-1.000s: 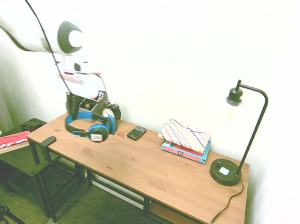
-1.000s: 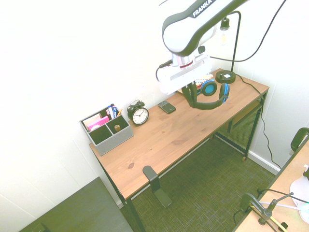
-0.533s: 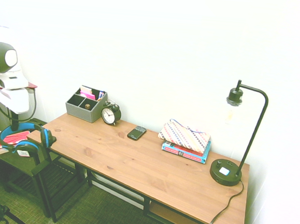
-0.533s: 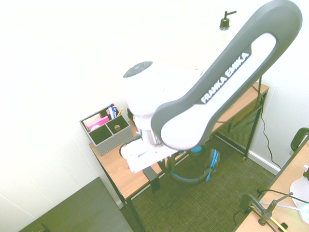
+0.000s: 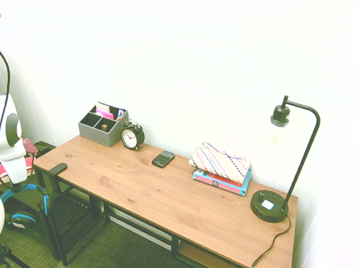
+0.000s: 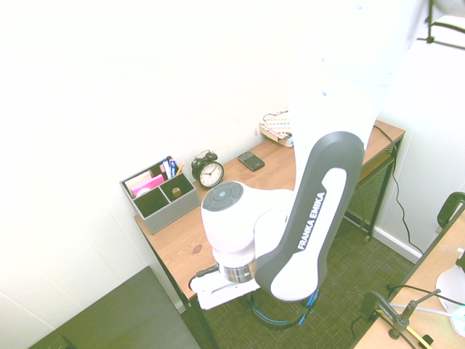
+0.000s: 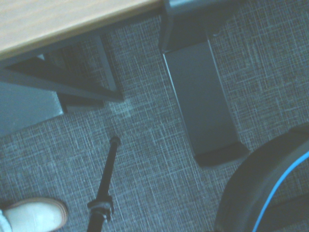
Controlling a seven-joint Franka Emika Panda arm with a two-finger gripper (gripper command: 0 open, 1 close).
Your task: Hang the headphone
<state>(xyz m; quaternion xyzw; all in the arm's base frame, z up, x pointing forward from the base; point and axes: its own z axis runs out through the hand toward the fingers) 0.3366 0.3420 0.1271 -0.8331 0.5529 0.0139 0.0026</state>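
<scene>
Gripper (image 5: 18, 187): we have it closed firmly on the headband of the headphone.
Headphone (image 5: 45, 203): hangs from our grip, low beyond the desk's end, cups down.
Hanger (image 7: 200, 92): a dark bracket at the desk edge; in the wrist view the band shows near its upturned lip, and nothing hangs on it.
Desk (image 5: 162, 195): bears the hanger; if we swing in too fast, a dangling cup could knock its edge.
Main risk: if we come in too low, the band likely catches the lip and twists in our grip; releasing short of the arm would drop it.
</scene>
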